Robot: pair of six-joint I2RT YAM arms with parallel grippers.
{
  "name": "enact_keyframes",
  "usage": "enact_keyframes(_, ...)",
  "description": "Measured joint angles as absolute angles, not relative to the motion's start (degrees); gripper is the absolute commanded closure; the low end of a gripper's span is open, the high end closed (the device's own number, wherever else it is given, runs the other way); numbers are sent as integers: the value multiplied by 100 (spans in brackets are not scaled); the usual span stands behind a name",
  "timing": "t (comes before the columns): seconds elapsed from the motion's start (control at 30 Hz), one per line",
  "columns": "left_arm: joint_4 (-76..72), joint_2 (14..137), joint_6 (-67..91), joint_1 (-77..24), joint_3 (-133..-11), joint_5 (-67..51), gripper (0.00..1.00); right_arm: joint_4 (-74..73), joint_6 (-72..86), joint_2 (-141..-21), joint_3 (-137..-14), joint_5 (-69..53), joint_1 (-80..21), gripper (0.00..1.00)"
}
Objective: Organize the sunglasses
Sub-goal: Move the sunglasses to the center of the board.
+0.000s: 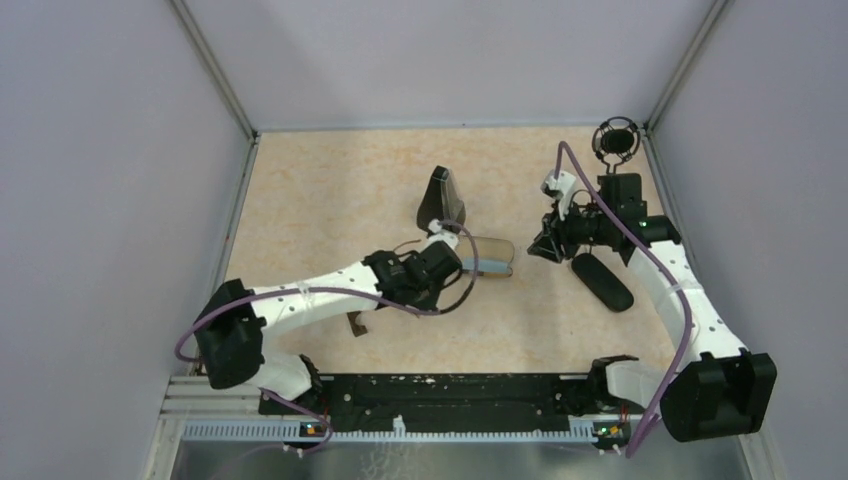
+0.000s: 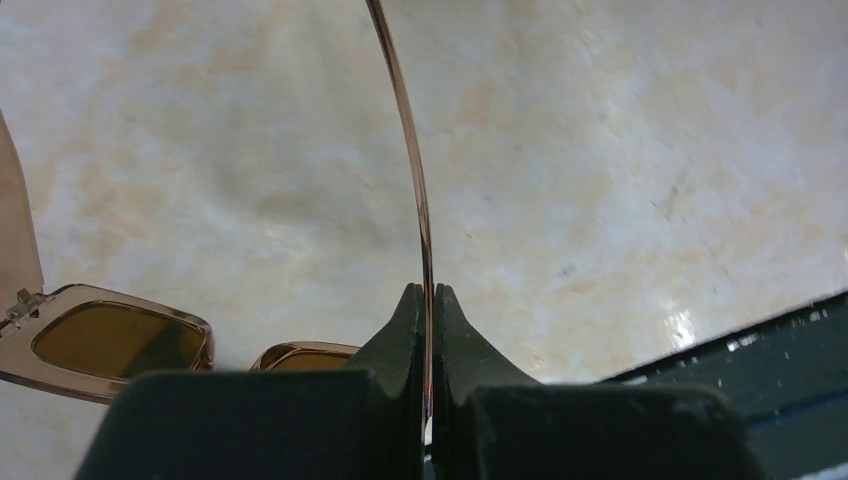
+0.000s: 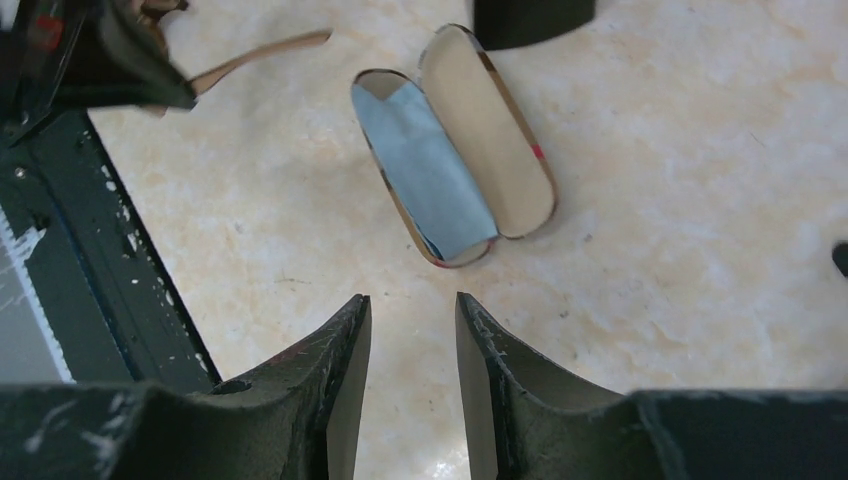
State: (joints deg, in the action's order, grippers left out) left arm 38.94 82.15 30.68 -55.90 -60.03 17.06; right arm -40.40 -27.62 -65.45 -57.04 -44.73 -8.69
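My left gripper (image 2: 428, 292) is shut on the long thin temple (image 2: 424, 200) of a pair of sunglasses (image 2: 110, 340) with a pale brown frame and amber lenses, which hangs to its lower left above the table. In the top view this gripper (image 1: 446, 268) is at mid-table, beside the open plaid case (image 1: 492, 258). My right gripper (image 3: 413, 300) is open and empty, well above the table and facing the open case (image 3: 455, 150), which holds a blue cloth. It is right of the case in the top view (image 1: 541, 247). A dark round thing shows in the far right corner.
A black triangular case (image 1: 440, 195) stands just behind the left gripper. A long black case (image 1: 603, 282) lies under the right arm. A black rail (image 1: 440, 395) runs along the near edge. Walls enclose the table on three sides.
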Motion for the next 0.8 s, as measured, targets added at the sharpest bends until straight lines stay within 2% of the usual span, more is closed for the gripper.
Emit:
enact_keyframes(0.2,3874,8783,3223,-6862,-6005,1273,100,-4226,-2738,-6545,-5706,-4392,-342,63)
enact_keyframes(0.23,3859,8871,3227,-6989,-6003,1232,95,-4246,-2733,-6541,-5706,-4381,-322,63)
enact_keyframes(0.37,3758,9129,3242,-7314,-5916,1098,61,-4265,-2670,-6514,-5690,-4390,-320,63)
enact_keyframes(0.43,3771,9137,3277,-7336,-5859,1149,52,-4268,-2589,-6490,-5638,-4416,-320,63)
enact_keyframes(0.53,3804,9076,3398,-7428,-5859,1417,42,-4265,-2534,-6486,-5594,-4438,-320,63)
enact_keyframes(0.8,4974,7915,5767,-7502,-5758,2829,40,-4211,-2331,-6464,-5581,-4556,-320,62)
